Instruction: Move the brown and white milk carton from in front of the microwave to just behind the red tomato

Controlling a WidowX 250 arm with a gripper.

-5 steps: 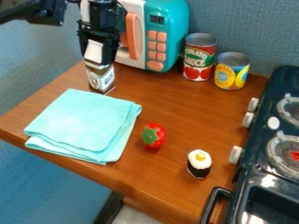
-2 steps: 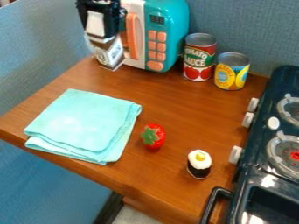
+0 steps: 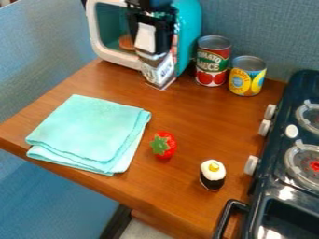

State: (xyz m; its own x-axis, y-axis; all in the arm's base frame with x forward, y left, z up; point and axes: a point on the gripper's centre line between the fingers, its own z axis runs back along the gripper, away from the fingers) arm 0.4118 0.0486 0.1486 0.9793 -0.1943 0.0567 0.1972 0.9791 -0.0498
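Observation:
At the top of the view the gripper (image 3: 156, 50) hangs in front of the toy microwave (image 3: 187, 28), shut on a small brown and white carton (image 3: 159, 71). The carton tilts a little, its lower end in front of the microwave's right part; whether it touches the wood I cannot tell. Behind and left of the gripper, the microwave's window shows an orange-brown round thing (image 3: 126, 43) inside. To the carton's right stand a tomato sauce can (image 3: 212, 60) and a yellow and blue can (image 3: 247, 75).
A folded turquoise cloth (image 3: 87, 130) lies on the left of the wooden table (image 3: 187, 105). A red toy tomato (image 3: 163, 145) and a black and white sushi-like toy (image 3: 212, 175) sit toward the front. The dark toy stove (image 3: 274, 186) borders the right side.
The gripper has moved right across the microwave's front with the carton, after first shifting up and slightly right. The microwave's window now shows, and its buttons are mostly covered.

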